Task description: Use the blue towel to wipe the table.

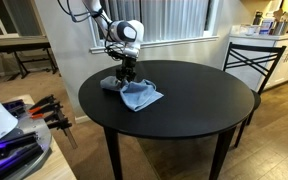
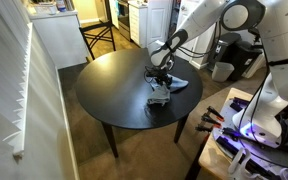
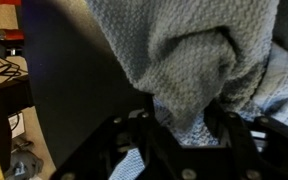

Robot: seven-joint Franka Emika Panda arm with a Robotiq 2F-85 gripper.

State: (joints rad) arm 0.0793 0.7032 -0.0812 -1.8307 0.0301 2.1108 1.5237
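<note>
Gripper releasing the blue towel on the round black table.

In an exterior view, the arm is reaching down from the upper left. The gripper is bearing on the left part of the towel, which is lying crumpled on the table near its left rear edge. A chair is standing just past the table's right side. In the wrist view, bare tabletop is showing at left, and beside it the fingers are opening around a bunched fold of towel rising between them.
</note>
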